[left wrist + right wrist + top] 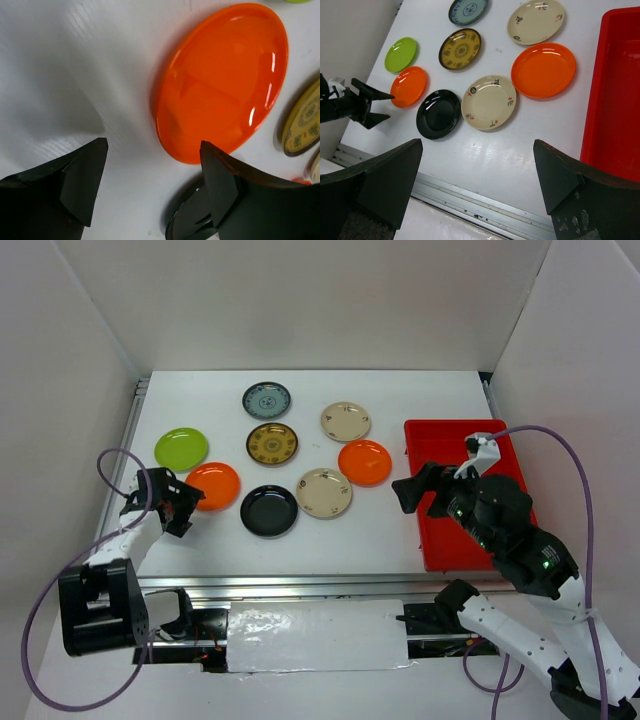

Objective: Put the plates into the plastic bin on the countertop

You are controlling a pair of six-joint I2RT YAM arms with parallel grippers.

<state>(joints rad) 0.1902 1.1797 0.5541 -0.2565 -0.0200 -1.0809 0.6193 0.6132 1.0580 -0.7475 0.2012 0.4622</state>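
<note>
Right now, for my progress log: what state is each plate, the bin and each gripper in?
Lime plate: on countertop.
Left orange plate: on countertop.
Right orange plate: on countertop.
Black plate: on countertop.
Far cream plate: on countertop.
Near cream plate: on countertop.
Teal plate: on countertop.
Brown plate: on countertop.
Bin: no plates visible inside.
Left gripper: open, empty.
Right gripper: open, empty.

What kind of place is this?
Likely a robot test cell, not a kitchen: white panels wall in the white table; the left arm and right arm sit by a metal rail.
</note>
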